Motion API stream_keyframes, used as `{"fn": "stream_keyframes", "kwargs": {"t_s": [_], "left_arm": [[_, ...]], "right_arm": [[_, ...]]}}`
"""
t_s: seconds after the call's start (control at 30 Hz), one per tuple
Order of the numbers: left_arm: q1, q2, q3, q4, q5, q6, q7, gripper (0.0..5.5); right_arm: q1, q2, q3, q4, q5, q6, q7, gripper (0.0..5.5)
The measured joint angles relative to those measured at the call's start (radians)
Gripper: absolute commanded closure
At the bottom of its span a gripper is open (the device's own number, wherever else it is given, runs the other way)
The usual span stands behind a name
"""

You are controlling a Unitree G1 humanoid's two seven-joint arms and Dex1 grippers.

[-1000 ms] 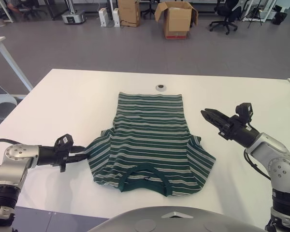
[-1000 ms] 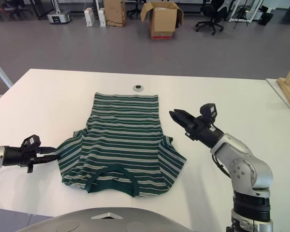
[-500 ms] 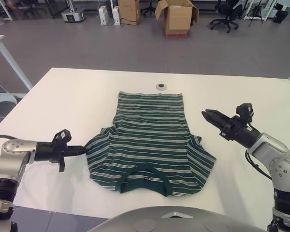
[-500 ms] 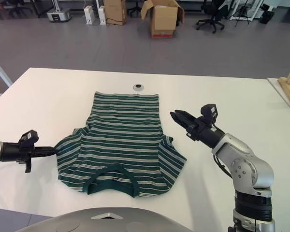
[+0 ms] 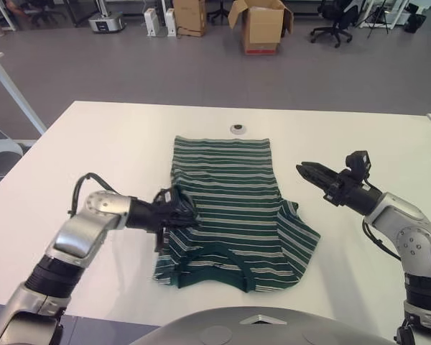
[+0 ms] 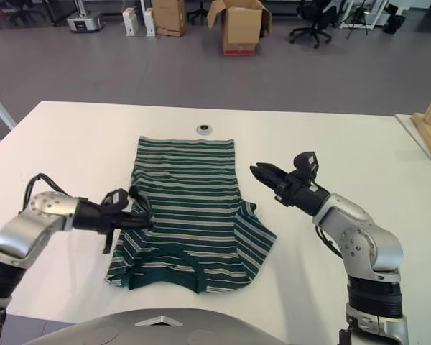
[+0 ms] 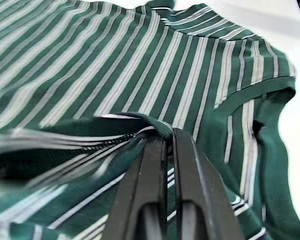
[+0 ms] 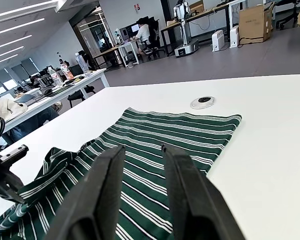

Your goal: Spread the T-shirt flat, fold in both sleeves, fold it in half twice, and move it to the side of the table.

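T-shirt [image 5: 230, 194] lay flat mid bench [image 5: 93, 144], soft, light, bound to bunch. Left end effector [image 7: 168, 137] was clamped on the left sleeve [image 7: 135, 122] edge, over the body; right end effector [image 5: 305, 171] hung with fingers apart near the right sleeve [image 5: 302, 233], best grabbed at its hem

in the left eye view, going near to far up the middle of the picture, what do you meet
T-shirt → round table port → open cardboard box
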Motion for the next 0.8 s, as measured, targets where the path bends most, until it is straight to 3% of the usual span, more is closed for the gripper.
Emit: {"fn": "stream_keyframes", "kwargs": {"t_s": [0.07,0.17,0.33,0.43,0.67,0.8], "left_arm": [[0.04,0.0,-0.019,-0.041,-0.011,0.034,0.004,4.57],[0.036,-0.043,0.015,-0.066,-0.063,0.059,0.053,4.51],[-0.143,-0.193,0.271,-0.069,-0.291,0.146,0.25,4.51],[-0.148,-0.192,0.365,-0.033,-0.311,0.142,0.311,4.51],[-0.096,-0.2,0.388,0.031,-0.275,0.073,0.361,4.51],[-0.095,-0.206,0.389,0.032,-0.276,0.057,0.362,4.46]], "right_arm": [[0.0,0.0,0.003,0.003,-0.002,0.0,0.001,4.08],[-0.001,-0.015,0.002,0.016,-0.003,0.001,0.008,4.08],[0.055,-0.109,-0.014,0.021,0.001,0.051,0.07,4.08],[0.175,-0.181,-0.03,0.027,0.002,0.125,0.131,4.08],[0.342,-0.206,0.04,0.083,-0.086,0.084,0.197,4.08],[0.324,-0.187,0.076,0.135,-0.124,-0.005,0.205,4.25]]}}
